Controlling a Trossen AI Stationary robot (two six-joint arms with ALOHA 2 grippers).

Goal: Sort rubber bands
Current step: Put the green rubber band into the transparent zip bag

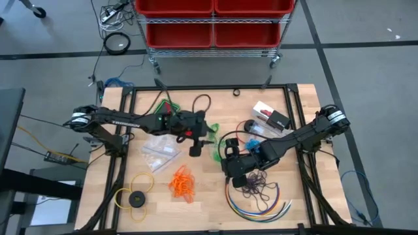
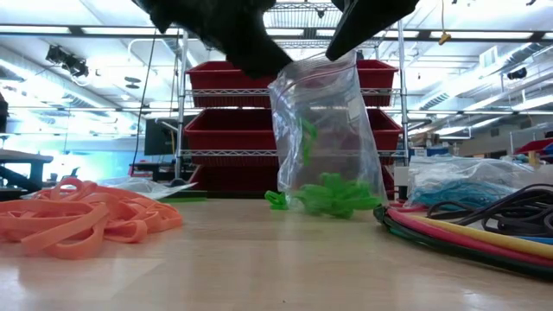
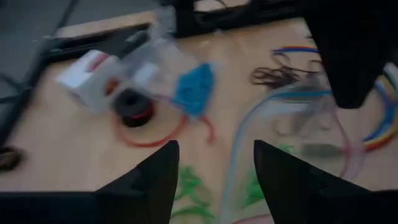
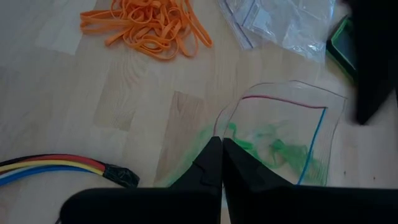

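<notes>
While the right gripper (image 4: 216,163) is pinching the clear bag (image 2: 327,130) upright by its rim at table centre, jaws fully closed, the bagging of green bands (image 2: 339,195) is under way. At the bag's nine o'clock, the left gripper (image 1: 195,149) is hanging half open and empty. Next, it likely needs more greens. Orange bands (image 1: 182,182) are lying loose at seven o'clock, thin flat loops, tangled.

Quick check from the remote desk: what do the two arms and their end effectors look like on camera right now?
Both arms are dark, jointed links. The left arm carries pale lettering along its long link and a light band at its base; the right arm has a similar band. The left end effector and right end effector each show two dark, wedge-shaped fingers.
</notes>
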